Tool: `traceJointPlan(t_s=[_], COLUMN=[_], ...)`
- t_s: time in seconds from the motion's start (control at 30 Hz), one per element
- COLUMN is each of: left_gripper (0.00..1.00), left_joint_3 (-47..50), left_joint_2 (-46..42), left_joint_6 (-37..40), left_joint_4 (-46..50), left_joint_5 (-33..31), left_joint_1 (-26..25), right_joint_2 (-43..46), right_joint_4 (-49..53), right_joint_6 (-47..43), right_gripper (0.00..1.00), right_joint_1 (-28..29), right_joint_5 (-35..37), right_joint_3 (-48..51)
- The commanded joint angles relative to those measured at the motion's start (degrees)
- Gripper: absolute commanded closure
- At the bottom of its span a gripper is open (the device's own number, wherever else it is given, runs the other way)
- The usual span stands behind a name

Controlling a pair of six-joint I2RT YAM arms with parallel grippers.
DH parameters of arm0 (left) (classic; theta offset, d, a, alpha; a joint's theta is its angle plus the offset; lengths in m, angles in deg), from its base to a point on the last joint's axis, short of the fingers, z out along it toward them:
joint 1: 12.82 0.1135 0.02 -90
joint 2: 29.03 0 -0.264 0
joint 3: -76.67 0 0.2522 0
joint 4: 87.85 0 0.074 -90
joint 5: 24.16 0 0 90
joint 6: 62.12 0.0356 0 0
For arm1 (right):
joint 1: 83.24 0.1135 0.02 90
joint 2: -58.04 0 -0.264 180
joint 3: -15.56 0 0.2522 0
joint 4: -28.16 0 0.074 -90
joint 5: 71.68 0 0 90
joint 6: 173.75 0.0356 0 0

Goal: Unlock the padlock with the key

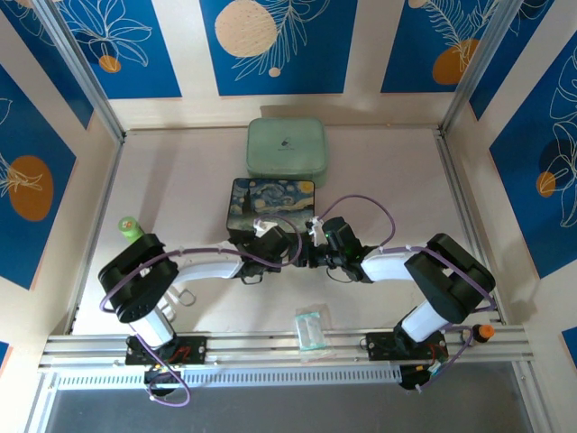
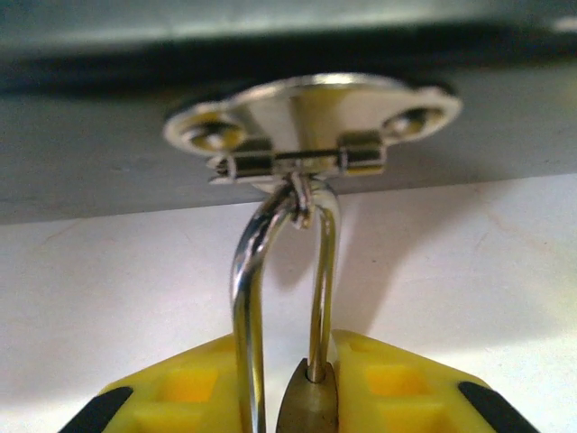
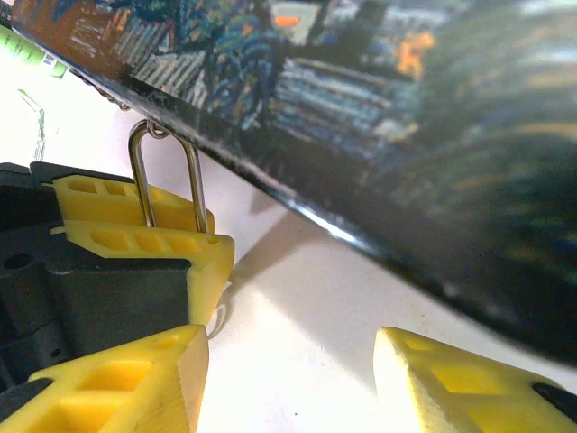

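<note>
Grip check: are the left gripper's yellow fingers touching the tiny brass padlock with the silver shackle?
Touching. Left wrist view: the yellow fingers squeeze the brass padlock from both sides.

A dark painted box is set mid-counter, and a pale green case is placed just behind it. What may be a green bottle is stood at the left. A clear packet is laid by the front rail.

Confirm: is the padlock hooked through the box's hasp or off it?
Hooked on. The padlock's shackle passes through the loop under the hasp plate, body pinched by the left gripper.
</note>
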Motion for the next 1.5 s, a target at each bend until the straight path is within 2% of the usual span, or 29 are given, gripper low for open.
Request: traceJointPlan(t_s=[0.0, 0.3, 1.03, 1.47], left_gripper=[0.77, 0.78, 0.72, 0.73], left_joint_3=[1.8, -2.0, -2.0, -3.0], left_joint_2=[0.6, 3.2, 4.0, 2.5], left_joint_6=[1.6, 3.8, 2.5, 0.8], left_joint_4=[9.6, 15.9, 16.4, 18.5], left_joint_5=[-1.7, -3.8, -5.8, -10.6], left_joint_1=[0.6, 0.7, -0.1, -2.9], right_joint_2=[-0.3, -0.3, -1.4, -1.3], right_joint_4=[0.7, 1.6, 0.3, 0.1], right_joint_6=[0.2, 0.2, 1.3, 1.6], right_gripper=[0.48, 0.48, 0.48, 0.48], right_joint_1=[-0.4, -0.6, -1.1, -1.3], right_joint_5=[-0.2, -0.1, -0.4, 0.1], right_joint_3=[-0.3, -0.5, 0.3, 1.2])
